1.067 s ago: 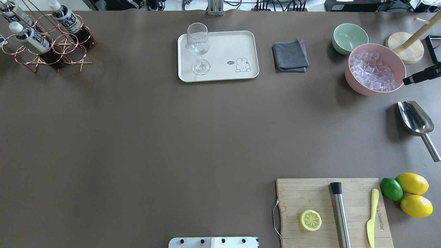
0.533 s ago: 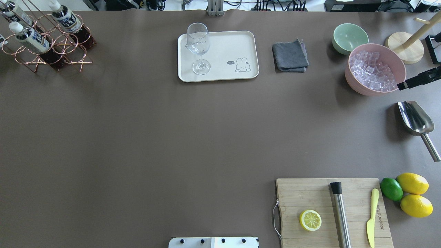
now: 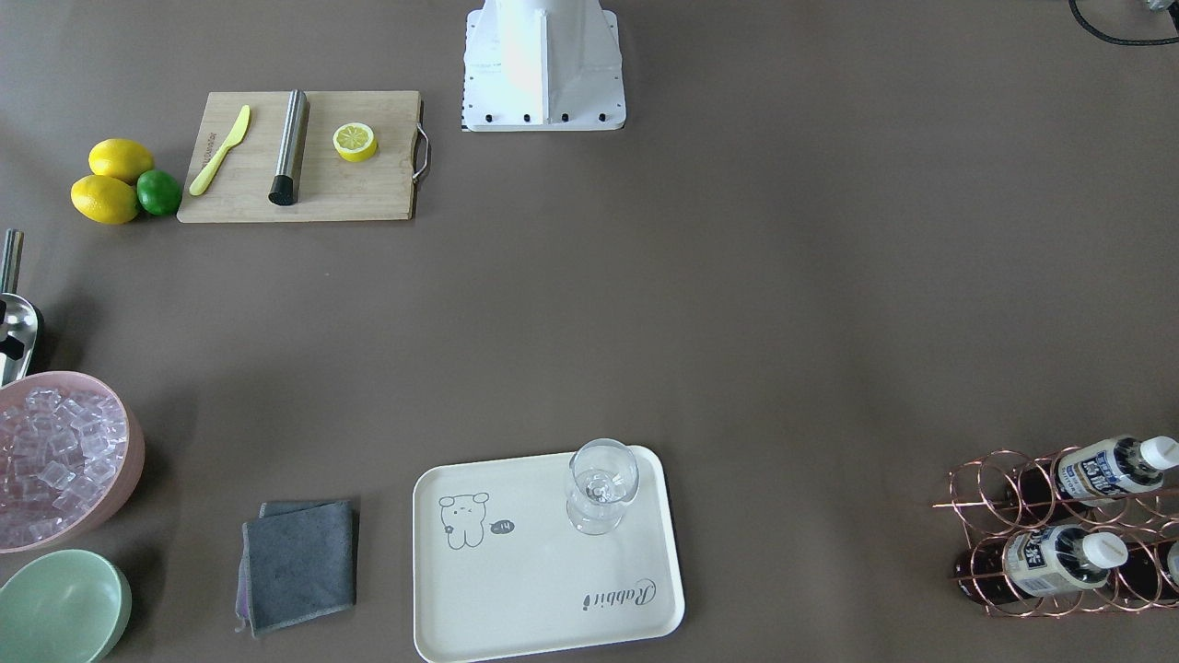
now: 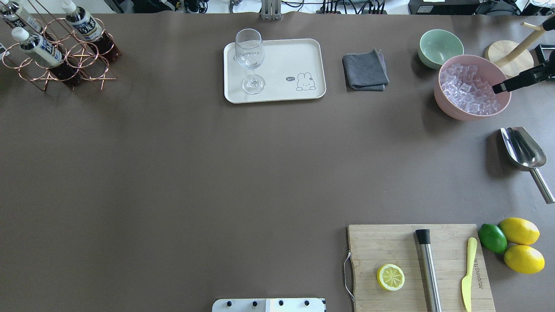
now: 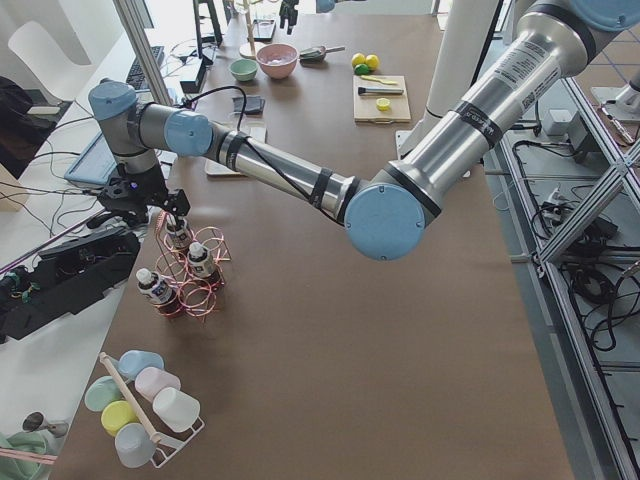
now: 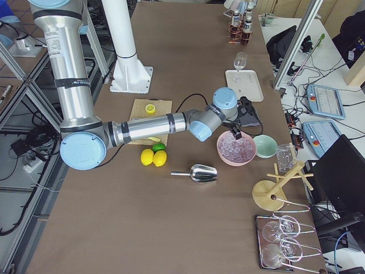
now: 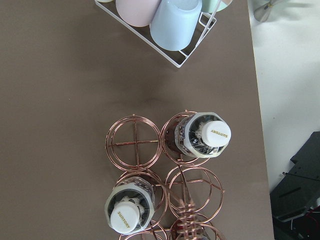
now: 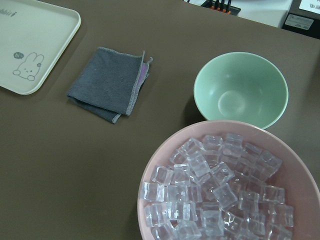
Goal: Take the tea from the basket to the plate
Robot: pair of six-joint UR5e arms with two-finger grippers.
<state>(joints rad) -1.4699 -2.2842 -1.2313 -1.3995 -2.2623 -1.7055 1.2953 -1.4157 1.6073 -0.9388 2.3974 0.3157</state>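
Table inventory, nearest the robot's base first

1. Cutting board (image 4: pixel 390 247), near right: bore a lemon half (image 4: pixel 390 277), a steel muddler (image 4: pixel 428 273) and a yellow knife (image 4: pixel 468 273). Two lemons (image 4: pixel 519 230) and a lime (image 4: pixel 492 238) lay just beside it.
2. Steel scoop (image 4: pixel 522 148), right edge, mid-table.
3. Pink bowl (image 4: pixel 451 110) of ice, far right. The right gripper (image 4: pixel 498 89) hung over its rim; it was spread fully open. It carried nothing that showed.
4. Green bowl (image 4: pixel 440 47), empty, and a folded grey cloth (image 4: pixel 365 71), far side.
5. Plate (image 4: pixel 286 60), far centre: held a wine glass (image 4: pixel 250 56) upright near one corner, the rest bare.
6. Basket (image 7: pixel 135 142), far left corner: three bottles of tea (image 4: pixel 39 45) stood in its rings, none lifted out. The left gripper (image 5: pixel 165 205) hovered just above them; it was spread fully open, though no fingers showed in its wrist view.

Hazards, as judged: the task looked barely begun. A finger might foul the twisted handle or a neighbouring cap on descent. A bottle drawn up off-line could snag its ring and drag the light rack along. On delivery, the glass might be knocked if the bottle came down too close to that corner
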